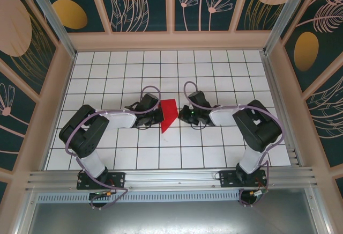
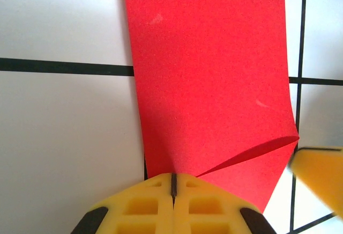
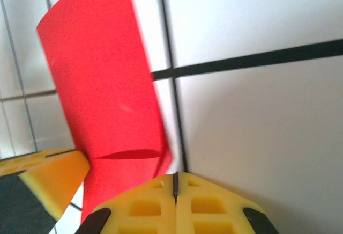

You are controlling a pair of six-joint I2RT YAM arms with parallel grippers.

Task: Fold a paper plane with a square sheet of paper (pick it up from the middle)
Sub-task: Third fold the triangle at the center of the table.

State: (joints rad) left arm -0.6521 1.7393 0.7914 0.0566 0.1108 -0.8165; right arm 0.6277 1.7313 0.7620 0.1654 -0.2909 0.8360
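Lying between left claw (image 1: 159, 115), right claw (image 1: 183, 117): paper (image 1: 169, 113)

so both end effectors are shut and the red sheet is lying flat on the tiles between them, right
Not flat. The red sheet is bent, with one part curling up over the rest, as the left wrist view shows. The left end effector and the right end effector are both shut, and the sheet is between them.

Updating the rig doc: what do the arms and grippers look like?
Left arm and right arm: black joint housings, white links, purple cables. Green light near the right wrist. Left gripper and right gripper: yellow fingers with square pockets, black side patches.
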